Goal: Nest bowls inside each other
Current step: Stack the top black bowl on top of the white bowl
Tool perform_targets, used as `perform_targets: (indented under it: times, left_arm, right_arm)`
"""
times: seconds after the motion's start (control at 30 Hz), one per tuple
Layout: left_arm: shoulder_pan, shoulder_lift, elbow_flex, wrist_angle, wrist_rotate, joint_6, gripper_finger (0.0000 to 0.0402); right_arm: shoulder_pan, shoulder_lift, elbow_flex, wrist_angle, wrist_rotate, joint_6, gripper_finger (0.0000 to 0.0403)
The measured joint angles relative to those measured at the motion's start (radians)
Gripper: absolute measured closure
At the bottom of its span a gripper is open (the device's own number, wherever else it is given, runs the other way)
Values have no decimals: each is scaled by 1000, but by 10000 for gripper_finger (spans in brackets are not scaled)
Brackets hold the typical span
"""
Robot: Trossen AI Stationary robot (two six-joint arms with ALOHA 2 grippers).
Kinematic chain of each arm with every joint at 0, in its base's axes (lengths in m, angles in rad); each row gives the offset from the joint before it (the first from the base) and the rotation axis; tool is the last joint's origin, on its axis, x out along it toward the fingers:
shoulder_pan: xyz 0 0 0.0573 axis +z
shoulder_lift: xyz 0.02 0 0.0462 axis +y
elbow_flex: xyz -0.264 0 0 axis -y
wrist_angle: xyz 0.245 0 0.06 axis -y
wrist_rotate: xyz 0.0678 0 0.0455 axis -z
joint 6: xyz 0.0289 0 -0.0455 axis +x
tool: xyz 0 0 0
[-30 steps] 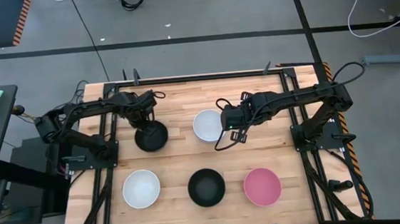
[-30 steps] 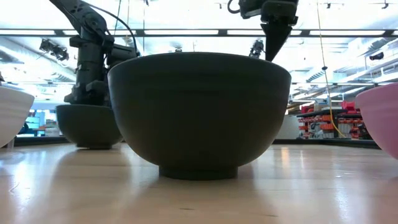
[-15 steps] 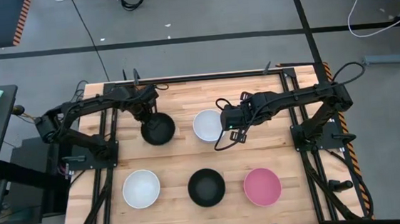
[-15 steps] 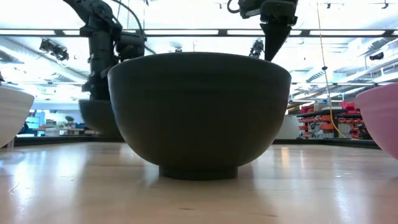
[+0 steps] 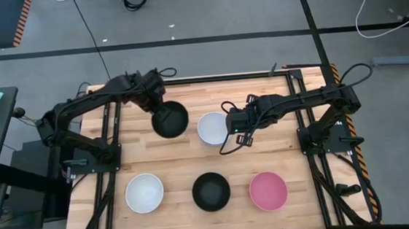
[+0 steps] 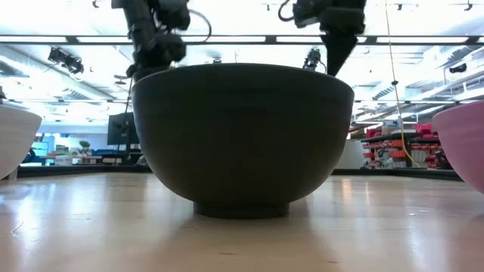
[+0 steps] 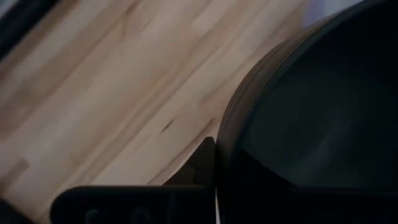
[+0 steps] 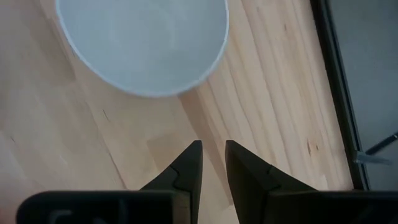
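My left gripper (image 5: 157, 108) is shut on a black bowl (image 5: 170, 121) and carries it above the table's far half, just left of a pale whitish bowl (image 5: 213, 128) that stands on the wood. My right gripper (image 5: 233, 129) hangs beside that pale bowl's right side with its fingers (image 8: 213, 149) a narrow gap apart, touching nothing. Along the near edge stand a white bowl (image 5: 144, 192), a second black bowl (image 5: 211, 191) and a pink bowl (image 5: 268, 191). I see no clearly lavender-blue bowl. My left gripper holds the black bowl by its rim (image 7: 227, 134) on the side away from the pale bowl. One finger (image 7: 200, 163) lies outside the wall; the other is lost in the dark inside. The fingers come from above, and the bowl hangs lifted clear, mouth up.
Black metal rails and the arm bases line the table's left and right edges (image 5: 107, 159). Bare wood lies between the far pair of bowls and the near row. In the low view the near black bowl (image 6: 242, 136) fills the middle and hides most of what stands behind it.
My left gripper has lifted the black bowl off the table and carried it up, toward the far edge and to the right, closer to the pale bowl. My right arm has kept still.
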Motion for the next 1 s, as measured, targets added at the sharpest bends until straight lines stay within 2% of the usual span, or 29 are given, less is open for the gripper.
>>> perform_targets:
  times: [0.23, 0.43, 0.6, 0.7, 1.0]
  left_arm:
    - [-67, 0, 121, 29, 1, -27, 390]
    - [-105, 41, 179, 44, 7, -38, 391]
    - [-121, 166, 271, 29, 11, -12, 391]
    - [-121, 264, 357, -5, 35, 13, 391]
    - [-126, 542, 698, -143, 87, 60, 390]
  right_arm:
    - [-12, -32, -159, 6, -1, 38, 325]
    - [-36, -165, -315, 91, -3, 80, 325]
    - [-51, -306, -438, 215, -37, 98, 326]
    - [-55, -367, -486, 218, -39, 131, 326]
    - [-55, -436, -579, 234, -39, 173, 326]
